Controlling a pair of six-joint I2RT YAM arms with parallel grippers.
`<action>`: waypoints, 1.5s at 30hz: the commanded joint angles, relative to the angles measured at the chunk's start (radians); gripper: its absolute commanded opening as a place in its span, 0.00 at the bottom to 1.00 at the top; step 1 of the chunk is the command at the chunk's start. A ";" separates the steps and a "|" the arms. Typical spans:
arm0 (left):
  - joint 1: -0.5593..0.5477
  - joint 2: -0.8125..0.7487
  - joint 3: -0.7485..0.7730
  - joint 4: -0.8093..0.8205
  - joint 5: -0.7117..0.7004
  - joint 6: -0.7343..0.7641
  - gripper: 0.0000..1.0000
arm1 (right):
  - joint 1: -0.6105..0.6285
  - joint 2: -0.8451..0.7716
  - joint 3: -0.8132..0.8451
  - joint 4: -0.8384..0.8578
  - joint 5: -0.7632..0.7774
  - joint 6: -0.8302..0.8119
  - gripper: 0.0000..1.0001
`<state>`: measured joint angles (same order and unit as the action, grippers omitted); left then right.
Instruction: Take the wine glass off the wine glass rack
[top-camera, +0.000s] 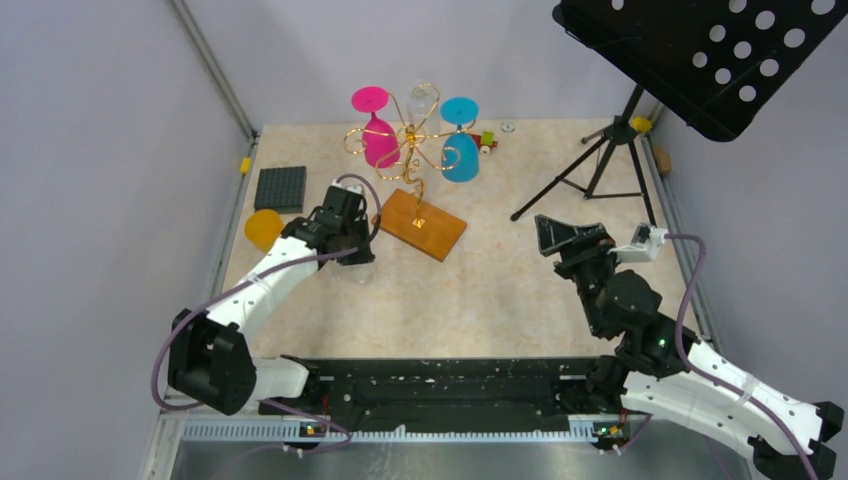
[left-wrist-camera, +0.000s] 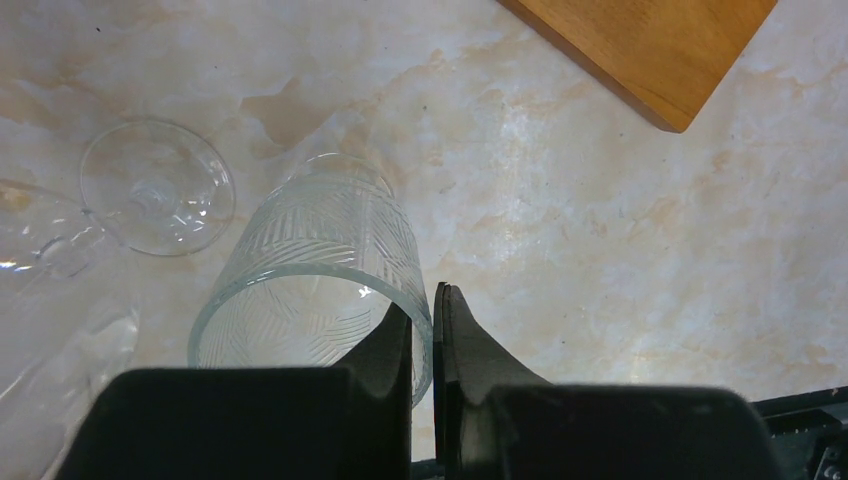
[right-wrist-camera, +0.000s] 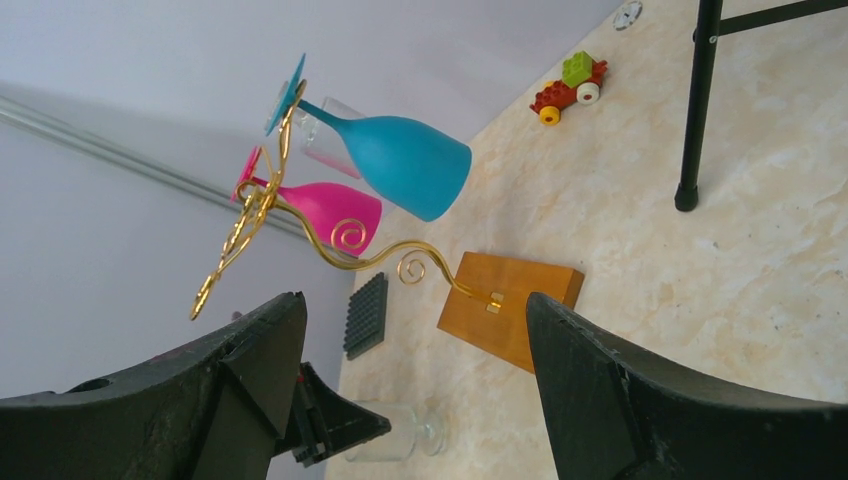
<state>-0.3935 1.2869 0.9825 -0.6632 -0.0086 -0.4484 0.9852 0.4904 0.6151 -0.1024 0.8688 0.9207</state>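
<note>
The clear wine glass (left-wrist-camera: 310, 240) is still on the wine glass rack (top-camera: 408, 135) and a clear drinking glass is low at the table (top-camera: 500, 290) near the wooden base (left-wrist-camera: 640, 50), the left gripper (left-wrist-camera: 425, 300) clamped on its rim, the right gripper (right-wrist-camera: 412, 305) wide apart and empty

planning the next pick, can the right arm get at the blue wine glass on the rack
Probably yes: the right end effector is open and faces the blue wine glass, nothing standing between them; the tripod leg sits off to one side.
</note>
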 joint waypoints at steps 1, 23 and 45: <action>-0.003 0.031 0.001 0.068 -0.029 -0.020 0.06 | -0.003 -0.023 0.011 -0.008 0.026 0.029 0.82; -0.004 -0.166 0.122 0.004 0.071 -0.014 0.63 | -0.006 0.049 0.033 0.073 -0.091 0.008 0.81; 0.002 -0.469 0.127 0.071 -0.069 0.010 0.93 | -0.448 0.748 0.673 0.150 -0.720 -0.039 0.71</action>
<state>-0.3935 0.9089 1.0985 -0.6556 -0.0757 -0.4496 0.5854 1.1797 1.2057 0.0803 0.2237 0.8440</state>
